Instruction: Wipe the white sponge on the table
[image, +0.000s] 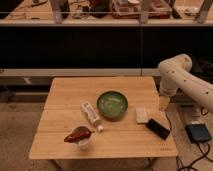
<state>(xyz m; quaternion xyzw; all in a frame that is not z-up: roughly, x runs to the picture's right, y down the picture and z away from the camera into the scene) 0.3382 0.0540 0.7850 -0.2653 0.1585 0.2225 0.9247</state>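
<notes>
The white sponge (142, 115) lies flat on the right part of the light-wood table (65, 97), between the green bowl and the black phone. My gripper (164, 103) hangs on the white arm over the table's right edge. It points down, a little behind and to the right of the sponge and apart from it. Its fingers stand open with nothing between them.
A green bowl (112, 104) sits mid-table, with a white labelled bottle (90, 114) lying to its left. A black phone (158, 128) lies near the front right corner. A cup holding something reddish-brown (80, 136) stands at the front left. A dark device (198, 132) with cables rests on the floor at right.
</notes>
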